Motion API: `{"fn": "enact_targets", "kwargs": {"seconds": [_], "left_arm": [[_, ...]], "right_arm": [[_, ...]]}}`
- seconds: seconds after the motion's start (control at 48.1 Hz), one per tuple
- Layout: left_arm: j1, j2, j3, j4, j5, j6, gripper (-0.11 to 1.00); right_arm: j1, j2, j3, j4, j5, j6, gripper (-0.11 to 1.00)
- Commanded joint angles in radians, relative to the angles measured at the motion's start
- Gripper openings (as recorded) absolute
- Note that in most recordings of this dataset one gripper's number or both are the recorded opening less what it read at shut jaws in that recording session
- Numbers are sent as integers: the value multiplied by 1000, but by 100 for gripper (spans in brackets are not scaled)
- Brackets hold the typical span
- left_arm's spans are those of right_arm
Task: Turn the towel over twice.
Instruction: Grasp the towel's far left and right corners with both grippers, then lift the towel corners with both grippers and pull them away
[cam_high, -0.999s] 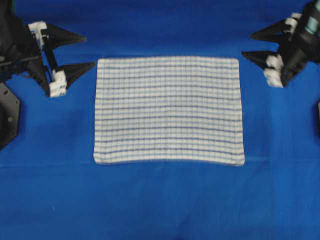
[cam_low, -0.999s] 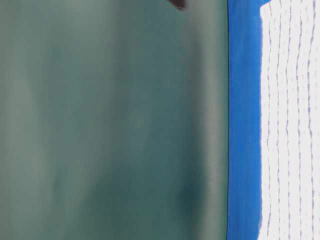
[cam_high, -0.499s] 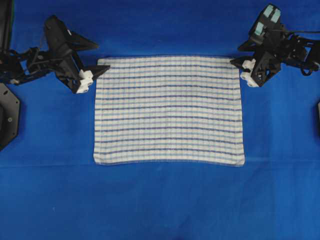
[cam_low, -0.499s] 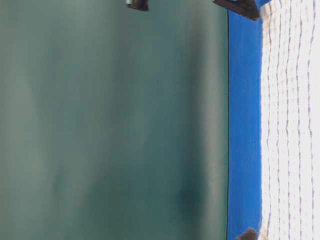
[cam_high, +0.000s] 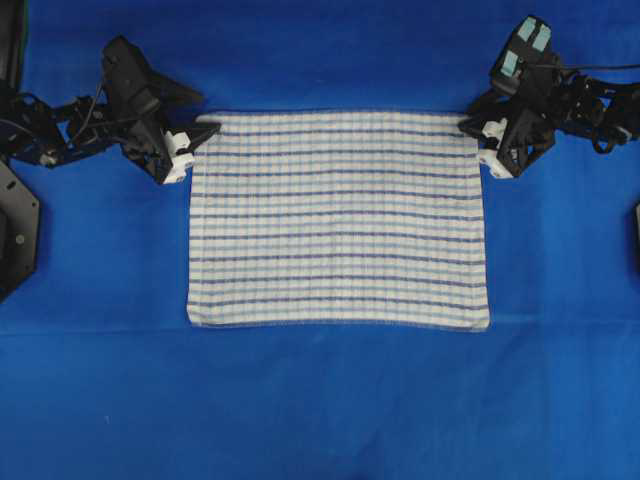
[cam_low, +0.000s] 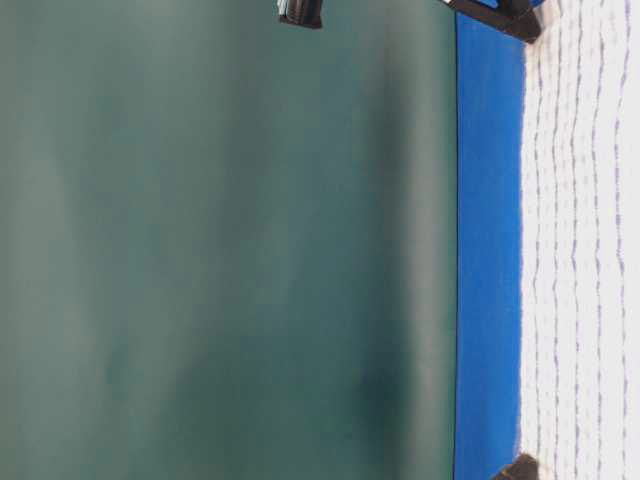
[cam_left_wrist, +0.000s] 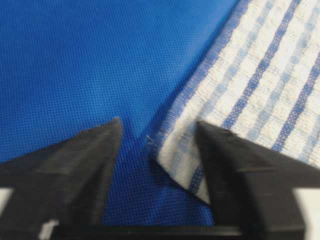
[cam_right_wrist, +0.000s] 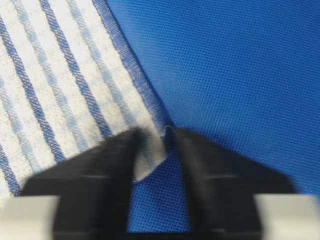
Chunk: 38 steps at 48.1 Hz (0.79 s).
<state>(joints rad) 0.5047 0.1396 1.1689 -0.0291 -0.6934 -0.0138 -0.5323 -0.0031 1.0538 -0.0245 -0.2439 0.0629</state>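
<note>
1. Left fingers (cam_left_wrist: 100, 165) apart, straddling the towel's (cam_high: 338, 220) far-left corner; one finger on the blue cloth of the tabletop (cam_high: 320, 400), the other over the towel's edge. Not yet pinched.
2. Right fingers (cam_right_wrist: 120, 165) narrowly apart with the far-right corner tip between them; whether they are clamped on it, cannot tell.
3. Left gripper (cam_high: 190, 143) and right gripper (cam_high: 484, 142) each sit at a far corner.
4. Since a second ago: both grippers came down and inward from well clear of the towel, and the fingers narrowed. Towel unmoved.
5. Towel flat, mid-tabletop, long axis left to right, bold stripes along it.
</note>
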Motion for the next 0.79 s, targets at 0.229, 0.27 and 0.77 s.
{"fn": "enact_targets", "kwargs": {"seconds": [0.229, 0.27, 0.77], "left_arm": [[-29, -11, 0, -2, 46, 2, 6], [-32, -14, 0, -2, 46, 2, 5], [31, -379, -97, -2, 310, 100, 5]], "right_arm": [[-5, -12, -11, 3, -6, 5, 6], [-5, -15, -11, 5, -6, 6, 6], [-152, -304, -41, 18, 46, -5, 6]]}}
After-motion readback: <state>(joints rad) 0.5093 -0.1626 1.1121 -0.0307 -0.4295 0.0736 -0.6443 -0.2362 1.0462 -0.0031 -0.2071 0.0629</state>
